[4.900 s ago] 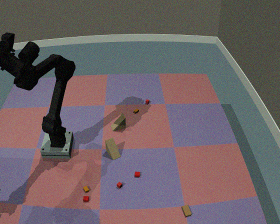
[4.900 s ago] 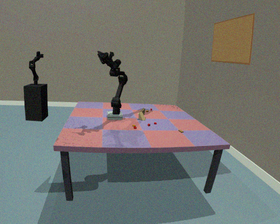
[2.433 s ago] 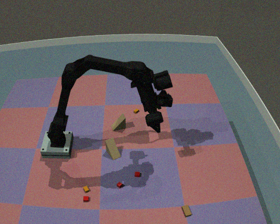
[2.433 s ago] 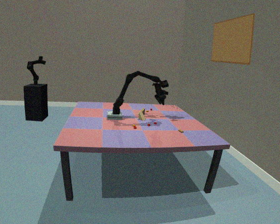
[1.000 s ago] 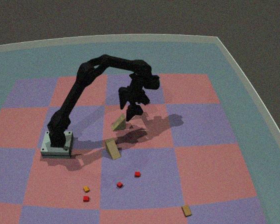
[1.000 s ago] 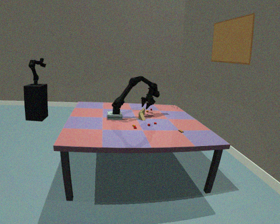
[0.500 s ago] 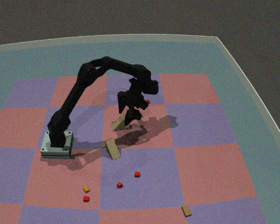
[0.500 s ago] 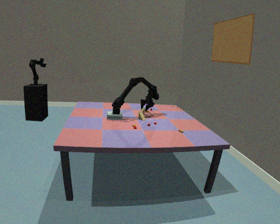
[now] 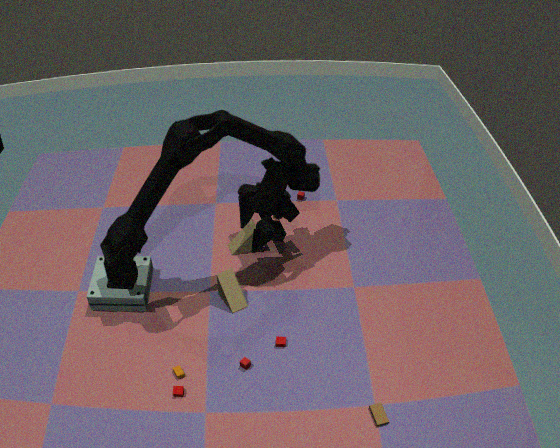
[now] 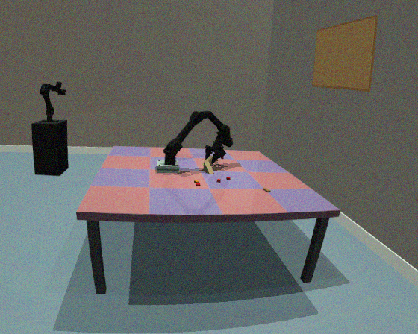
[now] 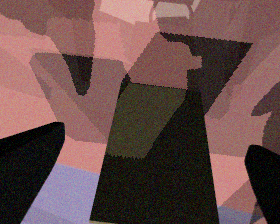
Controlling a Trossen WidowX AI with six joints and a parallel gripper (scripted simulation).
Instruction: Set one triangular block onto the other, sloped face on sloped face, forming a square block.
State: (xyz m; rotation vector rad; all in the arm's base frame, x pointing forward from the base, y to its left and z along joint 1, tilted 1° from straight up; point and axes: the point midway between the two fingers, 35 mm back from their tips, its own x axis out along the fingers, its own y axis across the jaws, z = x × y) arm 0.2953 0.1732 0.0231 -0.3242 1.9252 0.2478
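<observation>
One tan triangular block [image 9: 241, 241] stands on the table at the open gripper [image 9: 252, 235] [image 11: 156, 150], partly hidden by a finger. In the wrist view this block [image 11: 156, 185] shows dark and shaded between the two widely spread fingertips, with space on both sides. Nothing is gripped. The other tan triangular block [image 9: 233, 292] [image 10: 209, 168] stands apart, nearer the top camera, its long sloped face toward that camera. In the exterior view it largely hides the first block. Whether a fingertip touches the first block or the table cannot be told.
Red cubes [image 9: 281, 342] [image 9: 245, 363] [image 9: 178, 391], an orange cube [image 9: 179, 372] and a flat brown piece [image 9: 379, 416] [image 10: 266, 190] lie on the near side of the blocks. Another red cube [image 9: 301, 195] lies behind the gripper. The arm's pale base [image 9: 119, 299] [image 10: 168, 168] is left of the blocks.
</observation>
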